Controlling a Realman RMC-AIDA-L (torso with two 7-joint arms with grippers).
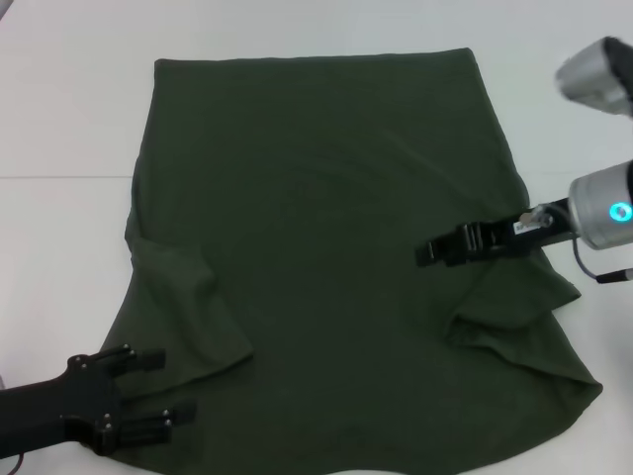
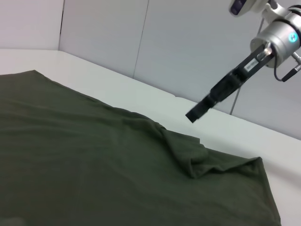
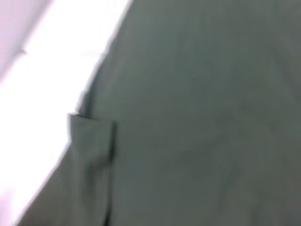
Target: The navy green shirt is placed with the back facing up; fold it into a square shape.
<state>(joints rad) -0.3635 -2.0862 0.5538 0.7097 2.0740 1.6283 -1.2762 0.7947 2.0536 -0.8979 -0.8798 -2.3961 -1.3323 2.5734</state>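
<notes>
The dark green shirt [image 1: 326,247] lies spread flat on the white worktop [image 1: 59,119], both sleeves folded in over its body and its near hem cut off by the head view's edge. The left tool [image 1: 158,388] hovers open at the near-left sleeve. The right tool [image 1: 427,253] hangs above the right sleeve (I cannot tell whether it is open or closed).
</notes>
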